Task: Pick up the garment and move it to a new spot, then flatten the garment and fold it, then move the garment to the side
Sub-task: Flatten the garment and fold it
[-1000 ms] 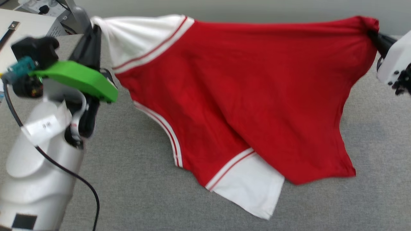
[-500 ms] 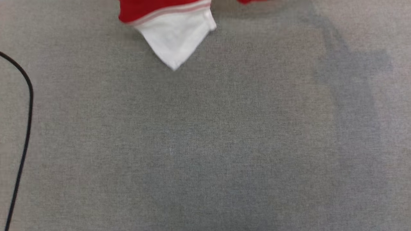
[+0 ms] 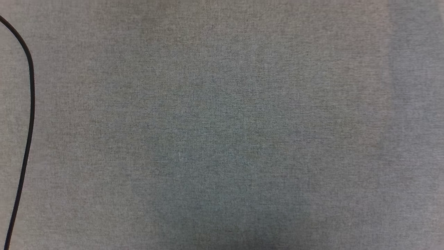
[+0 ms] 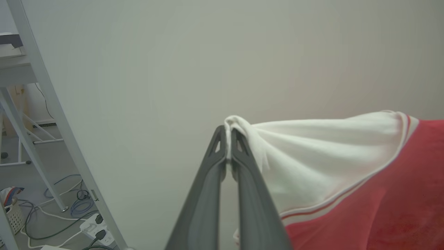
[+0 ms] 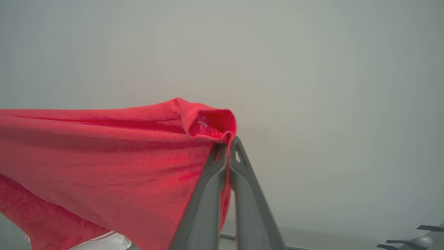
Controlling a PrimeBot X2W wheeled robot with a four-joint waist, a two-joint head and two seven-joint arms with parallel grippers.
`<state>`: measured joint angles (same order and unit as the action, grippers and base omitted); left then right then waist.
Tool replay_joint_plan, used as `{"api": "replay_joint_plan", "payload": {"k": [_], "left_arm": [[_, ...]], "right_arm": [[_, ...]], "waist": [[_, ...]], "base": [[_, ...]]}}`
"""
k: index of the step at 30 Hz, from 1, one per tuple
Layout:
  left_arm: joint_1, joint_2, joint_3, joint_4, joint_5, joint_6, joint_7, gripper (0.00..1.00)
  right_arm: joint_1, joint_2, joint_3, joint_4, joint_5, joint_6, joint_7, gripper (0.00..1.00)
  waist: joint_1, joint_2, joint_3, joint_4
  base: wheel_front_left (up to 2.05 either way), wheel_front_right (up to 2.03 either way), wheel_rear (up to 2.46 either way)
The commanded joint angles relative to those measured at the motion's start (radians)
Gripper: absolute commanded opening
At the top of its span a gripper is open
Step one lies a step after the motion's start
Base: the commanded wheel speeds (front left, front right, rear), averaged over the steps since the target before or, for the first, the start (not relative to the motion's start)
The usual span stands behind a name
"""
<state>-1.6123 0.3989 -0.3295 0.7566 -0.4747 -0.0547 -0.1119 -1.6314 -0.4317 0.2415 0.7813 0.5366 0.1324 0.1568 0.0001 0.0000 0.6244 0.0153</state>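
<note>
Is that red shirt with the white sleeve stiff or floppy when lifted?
Probably floppy: the red jersey shirt with white sleeves sags in folds between the left hand and right hand. Likely light, since small pinches at its edges seem to carry it.

**A:** So what's your shirt (image 4: 364,194) doing right now?

**B:** You've got it hanging stretched between two pinched spots. One white sleeve (image 4: 322,152) is bunched to a point where the left gripper (image 4: 227,133) is clamped on it. The striped trim (image 4: 333,203) runs under that into the red body.

**A:** And the other end?

**B:** There's a red corner (image 5: 211,125) rolled over and nipped tight by your right gripper (image 5: 228,144), with plain red cloth sagging away from it. A bit of white peeks out under the low edge.
</note>
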Motion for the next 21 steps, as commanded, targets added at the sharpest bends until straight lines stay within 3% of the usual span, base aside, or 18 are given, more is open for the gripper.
{"api": "replay_joint_plan", "payload": {"k": [1,11,21], "left_arm": [[0.018,0.001,0.004,0.013,-0.010,-0.004,-0.011,0.00],[0.181,-0.034,0.009,0.087,-0.087,-0.041,-0.038,0.00],[0.609,-0.060,-0.006,0.047,-0.186,-0.067,-0.073,0.00]], "right_arm": [[-0.010,-0.002,0.011,0.013,0.009,-0.002,-0.011,0.00],[0.132,-0.008,0.109,0.067,0.114,-0.002,-0.045,0.00],[0.568,-0.051,0.249,-0.013,0.253,-0.002,-0.117,0.00]], "waist": [[-0.0001,0.0000,0.037,0.020],[-0.0001,0.0000,-0.007,0.021],[-0.0001,0.0000,-0.201,0.028]], "base": [[0.00,0.00,0.00],[0.00,0.00,0.00],[0.00,0.00,0.00]]}}
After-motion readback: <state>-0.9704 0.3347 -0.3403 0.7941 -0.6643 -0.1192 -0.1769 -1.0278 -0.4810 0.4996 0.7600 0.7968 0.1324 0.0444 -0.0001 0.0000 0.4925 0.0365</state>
